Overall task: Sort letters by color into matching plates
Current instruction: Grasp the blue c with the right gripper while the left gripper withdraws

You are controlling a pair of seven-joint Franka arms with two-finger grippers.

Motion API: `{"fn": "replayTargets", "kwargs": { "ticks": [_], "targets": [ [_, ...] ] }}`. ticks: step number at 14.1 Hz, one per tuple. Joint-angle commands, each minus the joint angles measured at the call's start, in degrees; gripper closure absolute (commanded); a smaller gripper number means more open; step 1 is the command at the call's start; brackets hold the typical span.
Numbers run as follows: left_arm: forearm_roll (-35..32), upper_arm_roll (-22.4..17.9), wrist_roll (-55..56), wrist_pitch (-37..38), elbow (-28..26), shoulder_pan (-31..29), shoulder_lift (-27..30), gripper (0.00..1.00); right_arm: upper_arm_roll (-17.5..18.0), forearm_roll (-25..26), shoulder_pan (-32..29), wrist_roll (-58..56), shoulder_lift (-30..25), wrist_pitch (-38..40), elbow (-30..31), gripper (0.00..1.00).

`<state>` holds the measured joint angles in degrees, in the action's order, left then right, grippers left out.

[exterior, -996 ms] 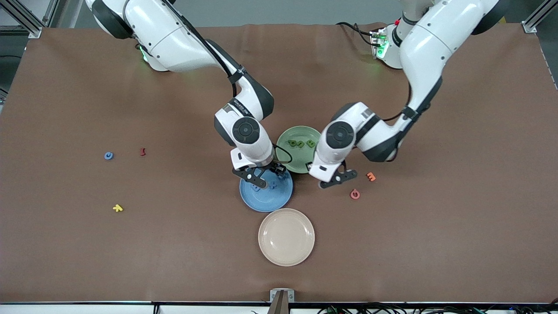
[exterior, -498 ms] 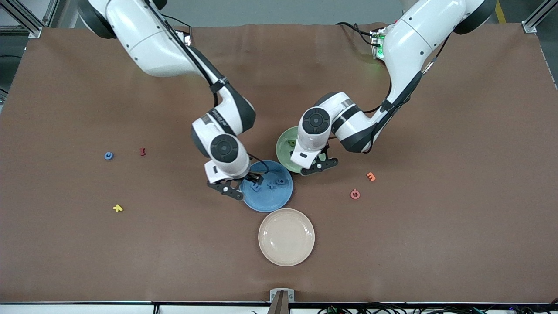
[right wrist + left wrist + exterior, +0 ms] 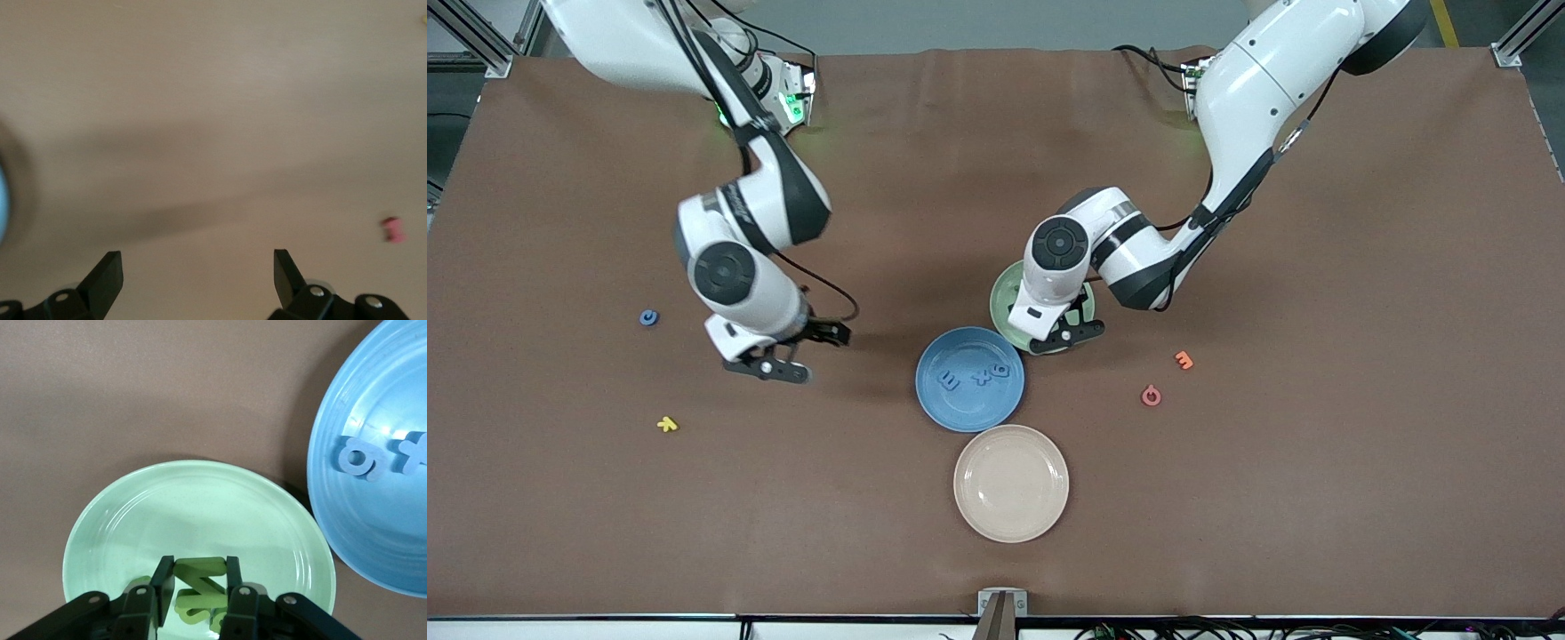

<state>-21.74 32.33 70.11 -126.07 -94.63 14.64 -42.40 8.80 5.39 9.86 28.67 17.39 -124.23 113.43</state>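
Letters of green sit in the pale green plate [image 3: 200,500], and one green letter [image 3: 198,580] is pinched between the fingers of the left gripper [image 3: 198,587], which hangs over that plate — a second green piece lies just beside it on the plate's floor. From the front camera the left gripper [image 3: 1063,336] covers much of the green plate [image 3: 1005,298]. Touching that plate's rim, nearer the front camera, is the blue plate [image 3: 969,404], holding three blue letters [image 3: 976,375] side by side; the left wrist view shows two of them in the blue plate [image 3: 360,520]. Nearer still lies a cream plate [image 3: 1011,484], bare inside. The right gripper [image 3: 783,356] is over the brown table [image 3: 1227,533], well toward the right arm's end, its fingers [image 3: 107,273] spread wide and holding nothing. Out past it lie a lone blue letter [image 3: 648,317] and a yellow letter [image 3: 667,424] — the yellow one nearer the front camera. Toward the left arm's end rest an orange letter [image 3: 1183,360] and a pink letter [image 3: 1152,396], near each other.
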Motion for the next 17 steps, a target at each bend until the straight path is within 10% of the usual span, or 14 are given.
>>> {"fn": "replayTargets", "kwargs": {
  "ticks": [1,10,17],
  "targets": [
    [-1.55,-0.34,1.34,-0.23,1.12,0.65,-0.58,0.75,1.04,0.85,-8.60,-12.96,-8.58,-8.72,14.76,0.00],
    [-1.55,-0.34,0.99,-0.23,1.12,0.12,-0.40,0.32,1.04,0.93,-37.44,-56.14,-6.33,-30.08,26.66,0.00],
    [-2.61,-0.34,-1.64,-0.05,0.50,-4.97,0.82,0.05,1.04,0.50,-43.70,-62.96,3.79,-39.78,25.61,0.00]
  ]
}}
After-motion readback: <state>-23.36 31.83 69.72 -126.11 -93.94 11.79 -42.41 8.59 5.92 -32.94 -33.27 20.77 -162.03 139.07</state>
